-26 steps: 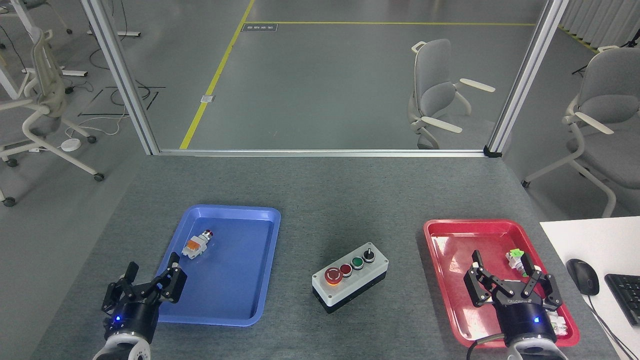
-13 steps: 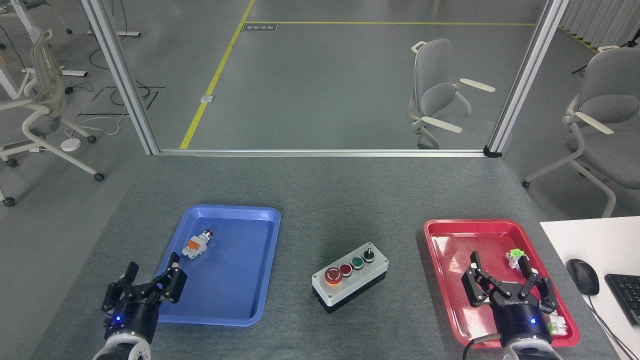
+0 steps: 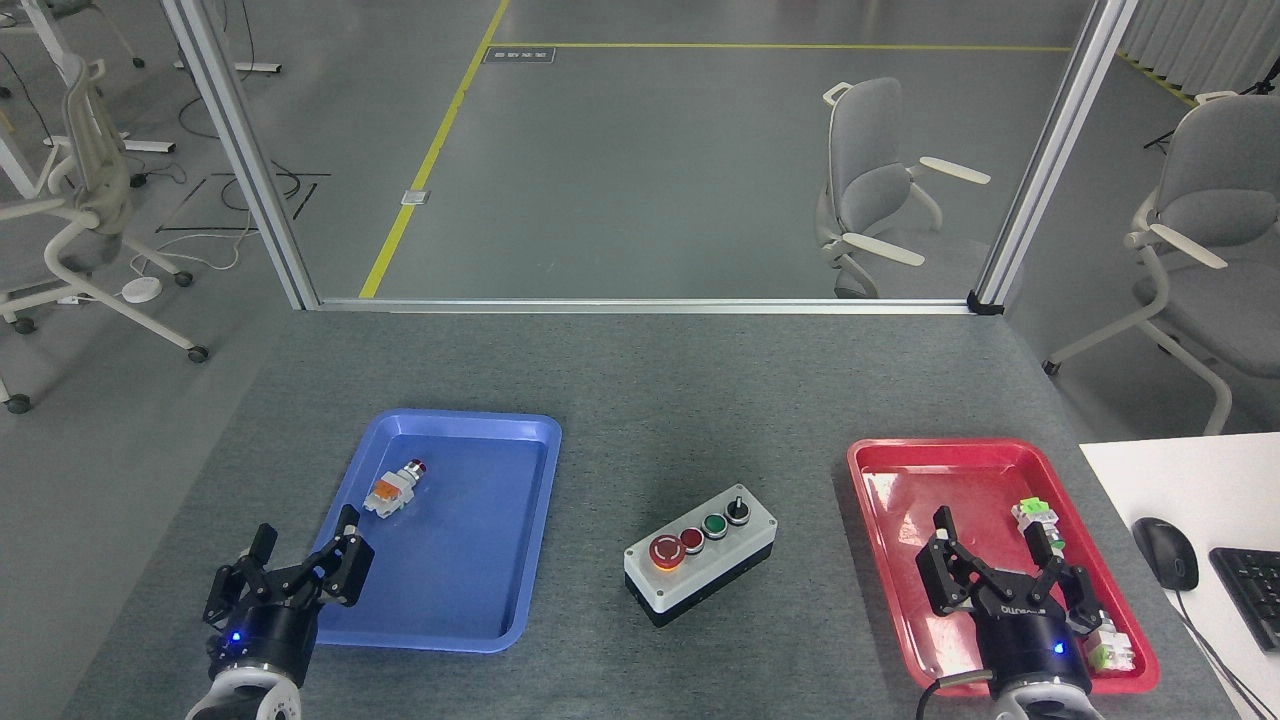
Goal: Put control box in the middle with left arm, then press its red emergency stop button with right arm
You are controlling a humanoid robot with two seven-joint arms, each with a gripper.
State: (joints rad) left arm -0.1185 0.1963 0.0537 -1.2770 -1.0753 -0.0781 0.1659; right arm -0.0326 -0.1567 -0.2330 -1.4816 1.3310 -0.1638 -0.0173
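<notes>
The right gripper (image 3: 992, 532) has shifted toward the lower edge of the frame and slightly leftward across the three pictures, over the red tray (image 3: 880, 470) in the lower right of the frame. Its fingertips, previously level with the green-and-white component (image 3: 1030, 515) at the tray's right side, now sit just below that level. Less of the wrist housing is visible above the bottom edge than before. The finger spread is unchanged in form: jaws apart, holding nothing.
</notes>
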